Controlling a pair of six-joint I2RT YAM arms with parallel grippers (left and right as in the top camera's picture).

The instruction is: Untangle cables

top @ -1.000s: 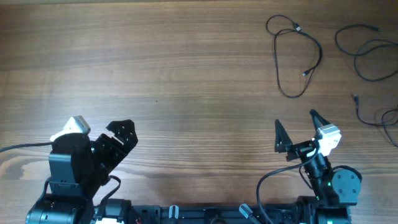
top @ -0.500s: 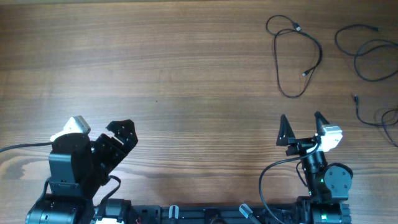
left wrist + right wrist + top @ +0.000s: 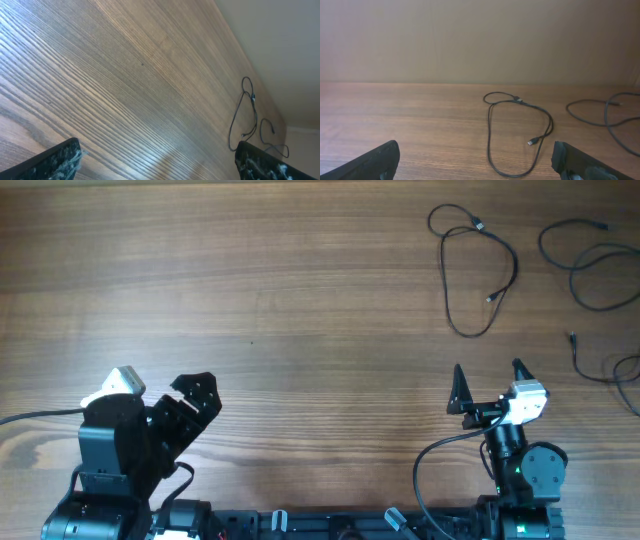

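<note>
The broad wood-grain table [image 3: 300, 300] carries everything and lies bare ahead of the left arm, which leaves wide room for a reach toward the far left corner. The left gripper [image 3: 190, 405], black and mounted on the bulkier near-left arm, is held high near the near edge with its fingers spread apart and nothing between them; the wrist view shows only bare wood in front of it, the cords far ahead and to its right. The right gripper [image 3: 487, 375] sits at the near right, jaws wide apart and empty, pointed toward the cords — a posture that suits an approach, judged from its aim.

The thin black looped cord with small plugs [image 3: 478, 275] lies flat directly ahead of the right gripper, well apart from it, and seems to cross itself near its far end. Beyond and to that gripper's right, a second thin black cord in wavy coils [image 3: 590, 270] runs close to the table's right edge, and a third short black cord [image 3: 600, 365] lies nearer, also at that edge — room there is tight, so a pull inward looks safer.
</note>
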